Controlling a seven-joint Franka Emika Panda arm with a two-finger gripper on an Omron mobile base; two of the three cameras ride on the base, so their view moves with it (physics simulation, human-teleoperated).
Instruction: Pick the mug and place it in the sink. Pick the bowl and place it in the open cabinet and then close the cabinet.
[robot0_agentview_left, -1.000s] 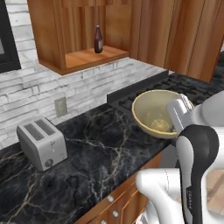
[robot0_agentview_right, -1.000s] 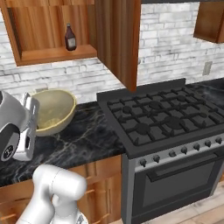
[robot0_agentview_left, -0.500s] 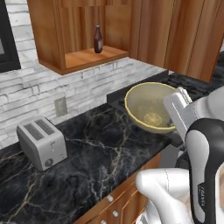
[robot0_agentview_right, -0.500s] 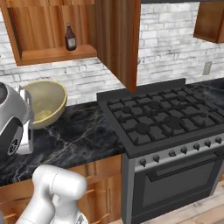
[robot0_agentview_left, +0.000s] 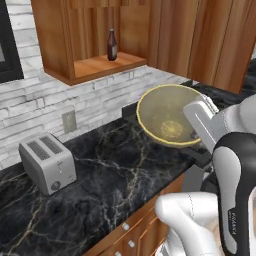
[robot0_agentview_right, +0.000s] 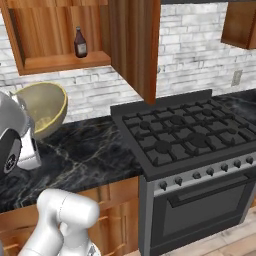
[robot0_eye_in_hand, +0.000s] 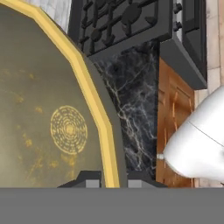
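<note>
A bottle (robot0_agentview_left: 112, 44) stands on the open cabinet (robot0_agentview_left: 95, 67) shelf.

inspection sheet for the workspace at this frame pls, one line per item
Surface: black marble counter, bare between toaster and bowl.
Job's things: wide pale yellow-tan bowl with olive inside, lifted and tilted above the counter; open reddish-brown wooden wall cabinet.
Clutter: dark brown bottle upright on the cabinet shelf; silver two-slot toaster.
Grippers: gripper shut on the bowl's rim.
Cables: nothing seen.
Surroundings: black gas stove, white brick backsplash, wall outlet.
</note>
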